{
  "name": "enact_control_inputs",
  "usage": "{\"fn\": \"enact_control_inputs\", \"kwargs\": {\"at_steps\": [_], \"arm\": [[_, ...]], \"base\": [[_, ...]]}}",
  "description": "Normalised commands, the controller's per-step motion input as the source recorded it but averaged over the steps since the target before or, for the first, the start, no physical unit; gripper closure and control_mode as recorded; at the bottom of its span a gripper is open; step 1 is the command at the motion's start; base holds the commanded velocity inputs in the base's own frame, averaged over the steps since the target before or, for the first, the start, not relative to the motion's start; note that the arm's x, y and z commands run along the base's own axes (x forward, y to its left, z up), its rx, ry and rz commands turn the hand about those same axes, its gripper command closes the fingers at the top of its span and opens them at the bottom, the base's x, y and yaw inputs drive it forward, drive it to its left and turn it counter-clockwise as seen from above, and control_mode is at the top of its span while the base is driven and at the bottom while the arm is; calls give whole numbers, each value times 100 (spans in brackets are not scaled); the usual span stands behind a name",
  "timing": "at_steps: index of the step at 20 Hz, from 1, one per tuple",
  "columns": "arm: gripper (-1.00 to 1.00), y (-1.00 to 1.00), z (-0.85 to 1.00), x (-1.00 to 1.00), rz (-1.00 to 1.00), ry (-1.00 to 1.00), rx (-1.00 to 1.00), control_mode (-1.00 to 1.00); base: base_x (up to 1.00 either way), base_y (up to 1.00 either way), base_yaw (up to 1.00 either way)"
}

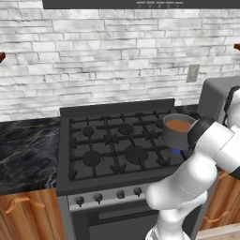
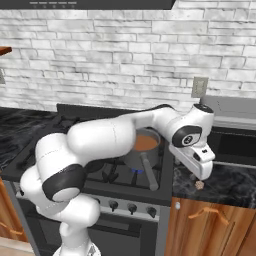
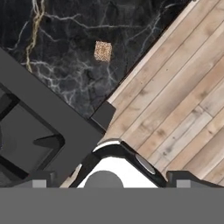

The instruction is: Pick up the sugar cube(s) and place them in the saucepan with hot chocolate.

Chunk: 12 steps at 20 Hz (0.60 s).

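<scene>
sugar cube [image 3: 103, 51] alone on dark counter [image 3: 65, 52], open counter around it, stove edge [image 3: 48, 118] beside

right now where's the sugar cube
The sugar cube lies on the black counter just right of the stove, near the front edge, below the open gripper.

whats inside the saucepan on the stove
The saucepan holds reddish-brown liquid, its surface visible near the rim. In the right base view the arm covers part of it. No sugar cube is visible in it.
</scene>
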Motion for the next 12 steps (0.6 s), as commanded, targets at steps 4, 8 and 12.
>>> {"fn": "enact_control_inputs", "kwargs": {"at_steps": [4,8,12], "arm": [[-100,-26,-49,11,3,1,4,-100],[-100,-20,-58,12,4,1,-3,-100],[-100,-7,-42,23,1,0,-3,-100]], "base": [[0,0,0],[0,0,0],[0,0,0]]}}
